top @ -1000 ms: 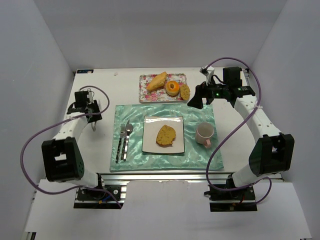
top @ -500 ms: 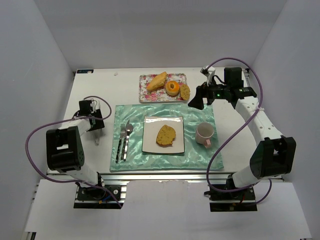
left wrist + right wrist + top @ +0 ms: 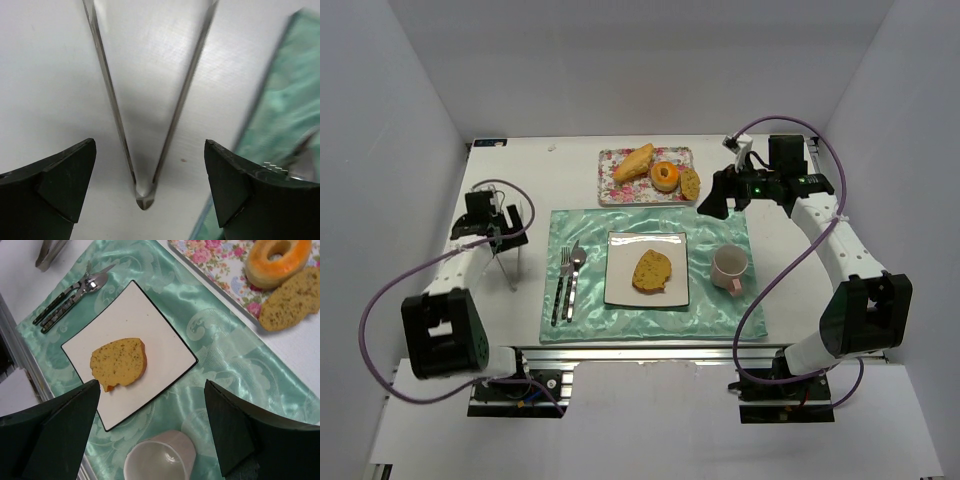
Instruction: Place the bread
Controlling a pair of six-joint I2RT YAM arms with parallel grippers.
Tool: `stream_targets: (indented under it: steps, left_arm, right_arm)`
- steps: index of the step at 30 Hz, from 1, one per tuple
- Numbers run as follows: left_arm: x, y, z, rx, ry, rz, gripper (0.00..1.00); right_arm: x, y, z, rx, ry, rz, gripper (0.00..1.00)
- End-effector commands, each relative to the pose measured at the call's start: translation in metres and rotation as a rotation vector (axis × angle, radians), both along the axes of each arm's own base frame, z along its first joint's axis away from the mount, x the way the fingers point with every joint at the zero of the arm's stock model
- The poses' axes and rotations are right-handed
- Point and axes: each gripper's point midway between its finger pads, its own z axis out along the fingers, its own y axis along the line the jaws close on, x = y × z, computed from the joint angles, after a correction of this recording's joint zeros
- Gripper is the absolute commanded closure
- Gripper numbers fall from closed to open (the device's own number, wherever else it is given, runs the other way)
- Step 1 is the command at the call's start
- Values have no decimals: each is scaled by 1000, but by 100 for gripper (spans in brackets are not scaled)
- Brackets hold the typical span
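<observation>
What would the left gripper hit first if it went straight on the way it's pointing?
Most likely the metal tongs lying on the white table: the left gripper is open, with their joined end centred between its jaws. Depth is unclear.

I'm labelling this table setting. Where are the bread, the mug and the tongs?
bread (image 3: 652,271): top view, middle of the slice.
mug (image 3: 730,266): top view, inside its opening.
tongs (image 3: 144,196): left wrist view, the joined end.
</observation>
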Motion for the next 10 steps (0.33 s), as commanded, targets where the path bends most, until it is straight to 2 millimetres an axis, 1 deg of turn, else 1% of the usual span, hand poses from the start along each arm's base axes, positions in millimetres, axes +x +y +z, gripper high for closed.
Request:
stream_targets:
  steps: [1,2,3,4,6,7,8,9,10]
  left_arm:
    - [16,-16,77,-72,-209,-29,2]
    - [17,-20,89,-92,-244,-38,2]
    - [16,-25,107,-111,-305,-43,2]
    - [16,-38,116,-163,-340,-85,2]
    - [14,-48,128,-214,-392,-97,2]
    - [11,-52,140,-229,-428,-107,2]
    - [9,-58,144,-262,-447,-117,2]
    - [7,-61,144,-276,-453,-120,2]
    - [4,-63,149,-282,-471,-127,2]
  right_arm:
    - [5,-8,17,-2,9,-109,11]
    - [8,-11,16,-4,17,-139,11]
    - [10,-13,16,0,42,-180,11]
    - [15,-18,16,-16,40,-219,11]
    - [18,-21,16,-21,51,-253,11]
    - [20,-24,16,-21,54,-268,11]
    - [23,-26,16,-15,54,-281,11]
    - [24,-27,17,-13,54,-294,11]
    - [27,-29,16,-14,60,-314,11]
